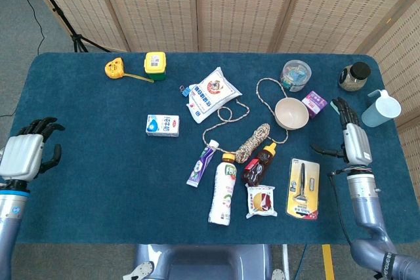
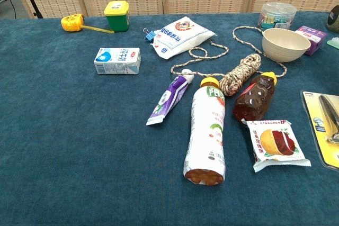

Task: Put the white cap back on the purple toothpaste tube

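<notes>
The purple toothpaste tube (image 1: 201, 162) (image 2: 169, 97) lies flat near the table's middle, nozzle pointing away from me. Its white cap (image 1: 214, 143) (image 2: 186, 72) sits on the nozzle end, touching the rope. My left hand (image 1: 25, 151) hovers over the table's left edge, fingers spread, holding nothing. My right hand (image 1: 350, 137) stands at the right edge near the comb, fingers extended and empty. Neither hand shows in the chest view.
Beside the tube lie a white drink bottle (image 2: 206, 131), a honey bear bottle (image 2: 255, 98), a coiled rope (image 2: 238, 72) and a snack packet (image 2: 275, 143). A milk carton (image 2: 117, 60), a white bag (image 2: 181, 34), a bowl (image 2: 286, 44) and a packaged tool (image 1: 302, 188) sit around.
</notes>
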Available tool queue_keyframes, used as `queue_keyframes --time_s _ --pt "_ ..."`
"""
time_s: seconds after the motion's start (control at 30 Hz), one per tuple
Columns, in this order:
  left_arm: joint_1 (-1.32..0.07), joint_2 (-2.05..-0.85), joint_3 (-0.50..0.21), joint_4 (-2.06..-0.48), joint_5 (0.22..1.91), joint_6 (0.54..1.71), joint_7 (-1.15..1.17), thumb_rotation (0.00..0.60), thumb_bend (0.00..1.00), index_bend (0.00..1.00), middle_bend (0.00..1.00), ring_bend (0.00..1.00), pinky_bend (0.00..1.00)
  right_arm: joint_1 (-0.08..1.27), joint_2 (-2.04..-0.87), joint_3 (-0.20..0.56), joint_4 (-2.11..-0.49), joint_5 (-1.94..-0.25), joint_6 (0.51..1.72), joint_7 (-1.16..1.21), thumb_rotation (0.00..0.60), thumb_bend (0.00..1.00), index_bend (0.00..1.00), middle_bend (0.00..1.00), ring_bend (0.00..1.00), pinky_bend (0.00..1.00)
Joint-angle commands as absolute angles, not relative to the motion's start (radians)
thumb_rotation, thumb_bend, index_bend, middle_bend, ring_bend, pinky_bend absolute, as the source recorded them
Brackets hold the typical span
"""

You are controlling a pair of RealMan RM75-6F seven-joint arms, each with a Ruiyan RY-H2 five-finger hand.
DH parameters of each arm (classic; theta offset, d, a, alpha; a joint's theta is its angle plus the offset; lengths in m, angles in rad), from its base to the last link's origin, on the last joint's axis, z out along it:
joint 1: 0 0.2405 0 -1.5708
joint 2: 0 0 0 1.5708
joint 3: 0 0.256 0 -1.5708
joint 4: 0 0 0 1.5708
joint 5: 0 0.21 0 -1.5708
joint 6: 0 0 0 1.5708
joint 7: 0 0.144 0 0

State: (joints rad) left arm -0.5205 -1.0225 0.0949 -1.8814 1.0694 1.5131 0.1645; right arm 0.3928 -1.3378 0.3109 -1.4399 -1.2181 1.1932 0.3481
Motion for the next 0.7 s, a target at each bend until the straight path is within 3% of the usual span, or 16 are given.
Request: queue_keyframes --time_s 0.03,0.13,0.27,0.37,0.53,0.7 --pt "-0.444 -1.054 0.097 -1.819 1.132 1.588 0.154 0.600 0.52 0.49 0.37 0.30 0.34 0.357 -1.313 0.282 -1.435 -1.237 1.239 0.295 0.600 0.00 0.11 0.01 0.00 0.00" --pt "-0.406 -1.066 0.094 -1.798 1.156 1.608 0.149 0.600 0.52 0.54 0.41 0.34 0.38 0.337 -1.297 0.255 -1.431 -1.273 1.269 0.259 0.600 0.00 0.16 0.05 0.02 0.00" --pt "-0.363 -1.065 0.097 -1.783 1.188 1.608 0.140 0.600 0.52 0.53 0.41 0.33 0.38 0.313 -1.263 0.205 -1.427 -1.335 1.296 0.209 0.600 0.00 0.18 0.06 0.02 0.00" --pt "-0.330 -1.059 0.110 -1.774 1.219 1.596 0.117 0.600 0.52 0.46 0.38 0.30 0.38 0.287 -1.233 0.170 -1.440 -1.364 1.311 0.190 0.600 0.00 0.18 0.06 0.02 0.00" --pt "-0.289 -1.037 0.123 -1.783 1.247 1.567 0.090 0.600 0.50 0.27 0.22 0.18 0.33 0.242 -1.201 0.137 -1.464 -1.386 1.364 0.114 0.600 0.00 0.17 0.06 0.02 0.00" --pt "-0.244 -1.041 0.126 -1.778 1.287 1.576 0.086 0.600 0.50 0.24 0.20 0.16 0.32 0.188 -1.161 0.109 -1.521 -1.390 1.420 0.022 0.600 0.00 0.16 0.06 0.02 0.00"
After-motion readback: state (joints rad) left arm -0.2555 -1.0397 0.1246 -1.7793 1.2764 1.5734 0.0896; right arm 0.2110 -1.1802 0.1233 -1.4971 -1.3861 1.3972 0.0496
